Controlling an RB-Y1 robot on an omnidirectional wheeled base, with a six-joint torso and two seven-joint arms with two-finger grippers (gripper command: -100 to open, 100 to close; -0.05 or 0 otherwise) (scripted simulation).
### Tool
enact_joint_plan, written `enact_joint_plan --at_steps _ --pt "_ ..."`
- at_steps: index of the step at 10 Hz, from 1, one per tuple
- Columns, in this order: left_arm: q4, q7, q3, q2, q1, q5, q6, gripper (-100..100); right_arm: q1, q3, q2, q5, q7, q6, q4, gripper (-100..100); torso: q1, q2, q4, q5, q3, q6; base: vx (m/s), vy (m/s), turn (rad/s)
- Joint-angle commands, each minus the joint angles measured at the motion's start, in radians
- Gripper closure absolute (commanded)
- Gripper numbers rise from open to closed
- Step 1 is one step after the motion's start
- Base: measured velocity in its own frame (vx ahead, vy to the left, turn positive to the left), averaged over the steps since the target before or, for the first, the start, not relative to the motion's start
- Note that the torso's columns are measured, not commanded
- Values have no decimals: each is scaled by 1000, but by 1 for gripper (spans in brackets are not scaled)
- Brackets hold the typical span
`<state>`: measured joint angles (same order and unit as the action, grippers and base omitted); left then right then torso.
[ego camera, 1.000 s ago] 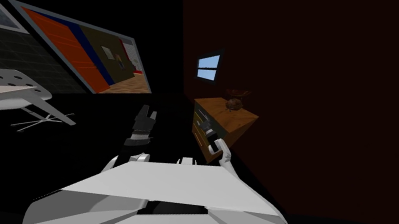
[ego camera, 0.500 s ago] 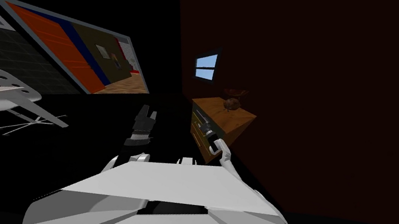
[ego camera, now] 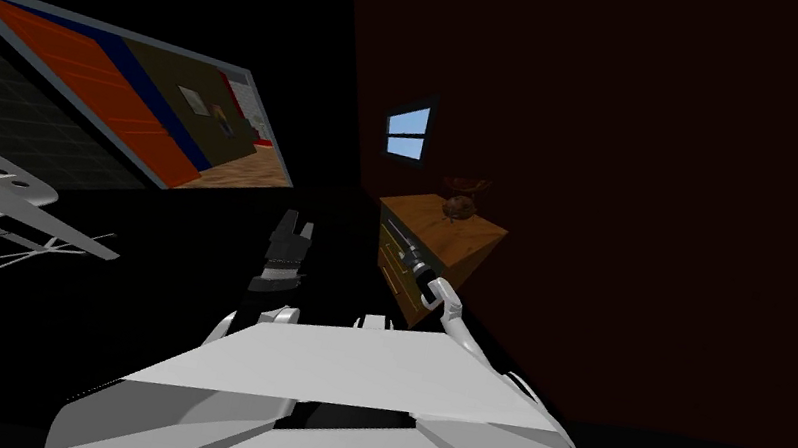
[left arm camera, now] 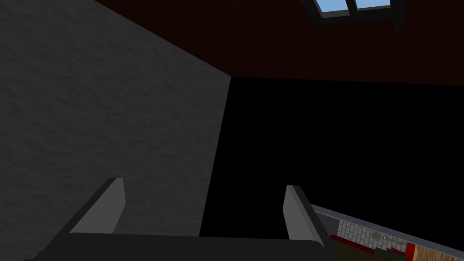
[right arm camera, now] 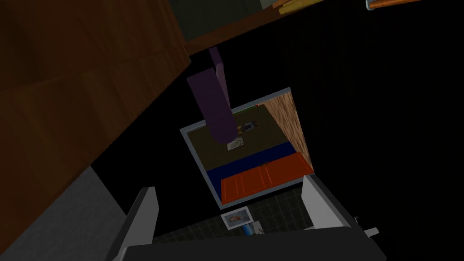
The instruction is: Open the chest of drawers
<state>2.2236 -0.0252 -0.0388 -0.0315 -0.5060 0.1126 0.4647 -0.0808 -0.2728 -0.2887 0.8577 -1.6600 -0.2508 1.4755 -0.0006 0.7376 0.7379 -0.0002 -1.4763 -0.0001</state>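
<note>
left gripper [left arm camera: 204, 185], its two fingers [left arm camera: 297, 213] spread apart.

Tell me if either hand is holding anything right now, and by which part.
Nothing is held. The right hand is open by the front of the chest; the left hand is open too, both empty.

my head camera looks steeply down, toward the chest of drawers [ego camera: 461, 236]. my right wrist camera sits close beside its wood, facing the bright framed opening [right arm camera: 253, 149]; my left faces a bare corner, the window [left arm camera: 349, 5] at its top edge. the head view shares both.
</note>
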Motion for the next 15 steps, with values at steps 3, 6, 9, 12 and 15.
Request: enact_joint_plan --at_steps 3,6,9,12,15 --pt "0 0 0 0 0 0 0 0 -31 -5 -43 53 -108 6 -75 -100 2 1 0 0 0 0 27 -22 -25" --pt "0 0 0 0 0 0 0 0 -28 -3 -36 47 -99 4 -70 100 1 1 0 0 1 0 3 -3 -1" --pt "0 0 0 0 0 0 0 0 -37 -13 -41 48 -88 22 -66 100 9 1 -6 1 1 -2 -87 129 10" --pt "0 0 0 0 0 0 0 0 -46 -14 -42 48 -84 28 -61 100 0 -2 -4 -1 -1 0 -113 138 21" --pt "0 0 0 0 0 0 0 0 -42 -27 -36 52 -81 44 -64 100 2 -3 -4 0 -2 -1 -75 141 1"
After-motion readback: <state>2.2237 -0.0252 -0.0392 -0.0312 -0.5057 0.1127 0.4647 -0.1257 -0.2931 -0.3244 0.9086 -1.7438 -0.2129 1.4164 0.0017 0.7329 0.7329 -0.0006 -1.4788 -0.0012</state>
